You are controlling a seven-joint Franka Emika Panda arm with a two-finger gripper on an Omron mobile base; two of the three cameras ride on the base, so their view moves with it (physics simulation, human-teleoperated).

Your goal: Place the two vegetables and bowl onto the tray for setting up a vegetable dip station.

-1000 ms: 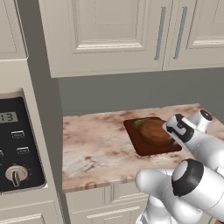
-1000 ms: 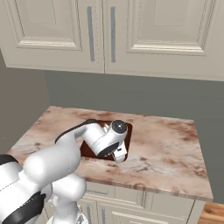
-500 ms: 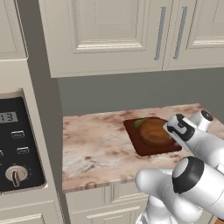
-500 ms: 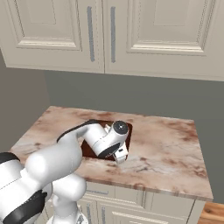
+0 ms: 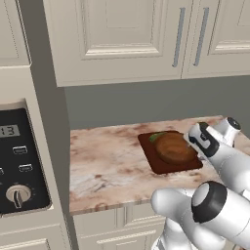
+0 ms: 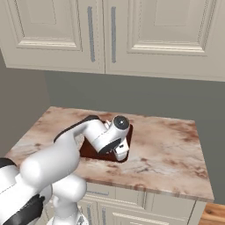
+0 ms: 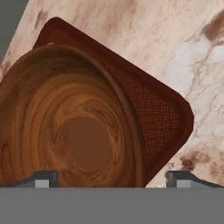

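The gripper (image 7: 113, 178) is wide open in the hand view. One small dark finger tip (image 7: 41, 178) sits at the lower left of the frame and the other at the lower right, far apart. They hold nothing. The rim of the wooden bowl (image 7: 70, 127) runs up between them, and the bowl fills the left and middle of that frame, right under the hand. The bowl sits on the dark red tray (image 7: 164, 116), and a corner of the tray with a crisscross pattern shows at the middle right. Past it is the marble counter (image 7: 175, 43) in the upper right.

In the left base view the gripper (image 5: 195, 141) is at the right of the frame, just beside the right edge of the bowl (image 5: 173, 148). The bowl lies on the tray (image 5: 154, 163) in the middle of the counter (image 5: 105, 161).

A second ago the hand was low over the tray in about the same spot. Now it has lifted a little and the fingers have let go.

The left base view shows a bit of green, the cucumber (image 5: 157, 136), on the tray at the bowl's upper left edge. In the right base view the white arm (image 6: 94, 136) covers most of the tray (image 6: 90, 151), and the bowl is hidden there. I cannot make out the carrot for sure.
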